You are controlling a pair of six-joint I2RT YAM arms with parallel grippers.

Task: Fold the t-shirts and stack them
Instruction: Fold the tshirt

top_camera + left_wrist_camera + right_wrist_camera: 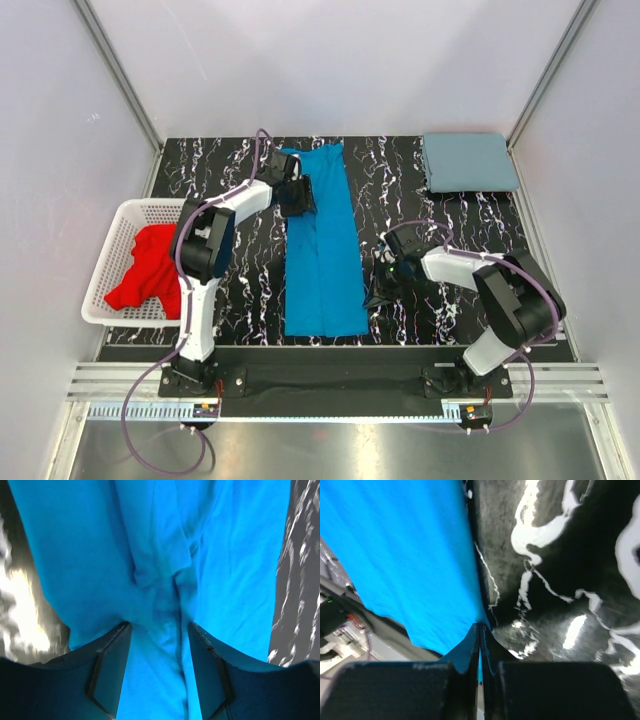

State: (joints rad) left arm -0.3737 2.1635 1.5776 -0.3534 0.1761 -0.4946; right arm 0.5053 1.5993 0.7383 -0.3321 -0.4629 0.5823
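Observation:
The bright blue t-shirt (322,240) lies in a long narrow strip down the middle of the black marbled table. My left gripper (297,200) is at the strip's upper left edge; in the left wrist view it (159,625) is open, with bunched blue cloth (225,555) lying between its fingers. My right gripper (375,295) is at the strip's lower right edge; in the right wrist view it (481,626) is shut on the hem of the blue shirt (405,555). The grey-blue t-shirt (468,162) lies folded at the back right. A red t-shirt (145,265) is crumpled in the basket.
The white lattice basket (125,215) stands at the table's left edge. Grey walls enclose the table on three sides. The arm bases and a metal rail (330,385) run along the near edge.

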